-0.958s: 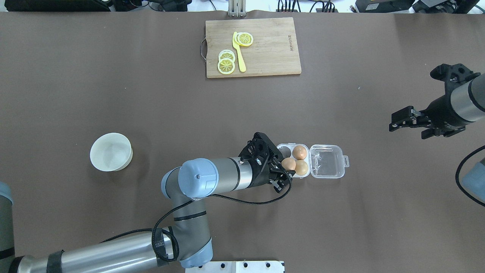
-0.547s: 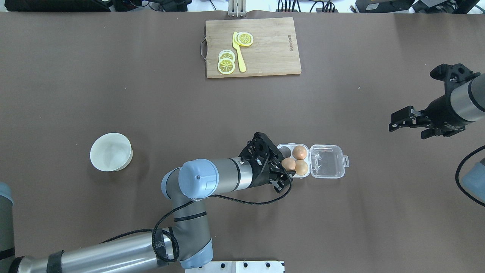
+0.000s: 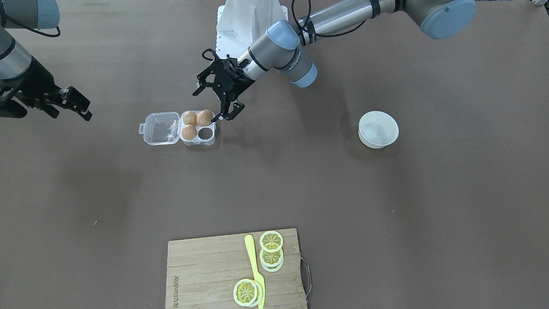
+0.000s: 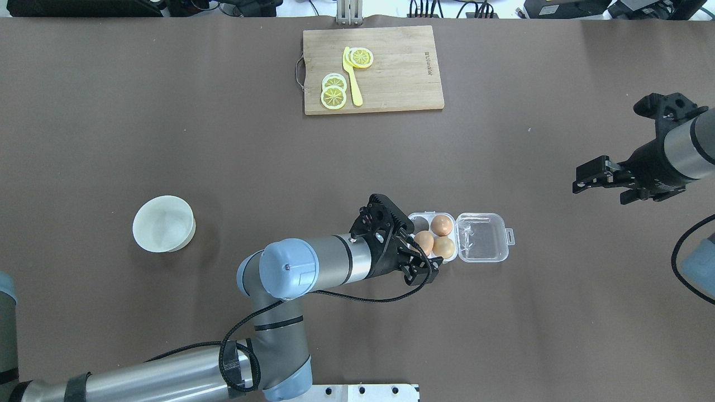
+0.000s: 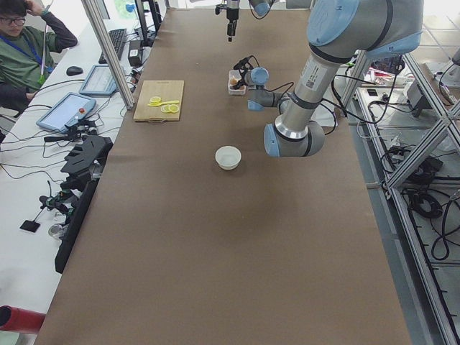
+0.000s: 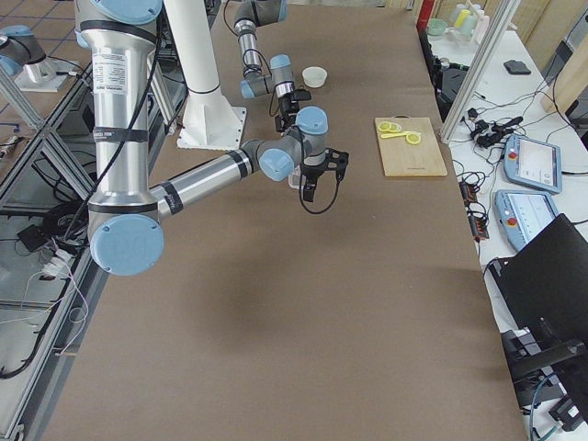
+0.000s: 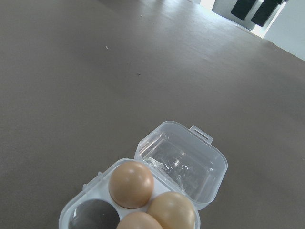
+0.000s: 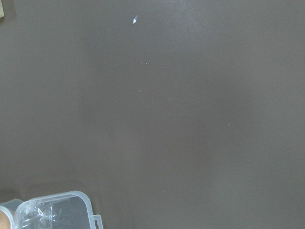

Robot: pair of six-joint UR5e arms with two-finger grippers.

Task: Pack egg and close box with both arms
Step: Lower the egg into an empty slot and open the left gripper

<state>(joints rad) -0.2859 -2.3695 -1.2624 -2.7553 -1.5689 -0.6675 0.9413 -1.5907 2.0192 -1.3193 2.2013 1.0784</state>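
L hand, fingers apart, just beside box; open lid lies toward distant R hand, also apart.

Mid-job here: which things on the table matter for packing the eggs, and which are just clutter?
Job: box, its open lid, three eggs inside, left gripper, right gripper.
Lying about: white bowl, cutting board, lemon slices, yellow knife.
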